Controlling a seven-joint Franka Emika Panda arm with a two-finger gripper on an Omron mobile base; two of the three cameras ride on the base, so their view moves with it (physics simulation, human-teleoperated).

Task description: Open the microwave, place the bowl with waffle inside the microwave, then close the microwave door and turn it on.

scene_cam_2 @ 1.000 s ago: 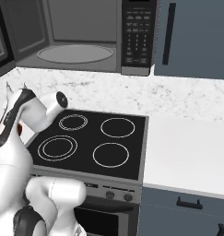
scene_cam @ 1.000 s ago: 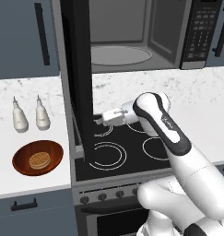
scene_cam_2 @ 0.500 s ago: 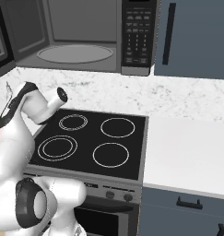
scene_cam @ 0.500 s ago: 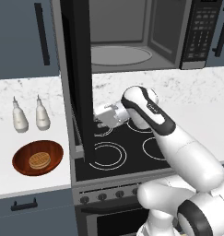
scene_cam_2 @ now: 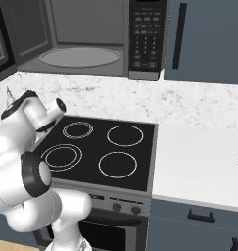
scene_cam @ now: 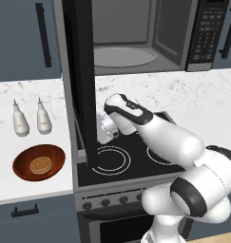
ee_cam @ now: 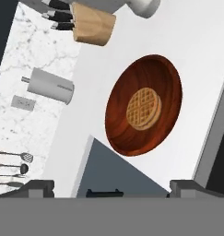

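Microwave door (scene_cam: 79, 80) standing wide open, swung out left of microwave (scene_cam: 136, 35); grey cavity with round turntable showing.

Bowl (scene_cam: 39, 162) sitting on white counter (scene_cam: 22, 185) left of stove (scene_cam: 131, 156), waffle (scene_cam: 40, 165) lying in its middle. Two white bottles (scene_cam: 29, 118) standing just behind bowl.

Gripper (ee_cam: 111, 186) hanging above stove, right of bowl (ee_cam: 143, 105), jaws spread fully apart, holding nothing, not touching bowl. Hand camera looking down at waffle (ee_cam: 144, 109).

Knife block (ee_cam: 92, 26) and white cylinder (ee_cam: 51, 85) lying on counter well apart from bowl.
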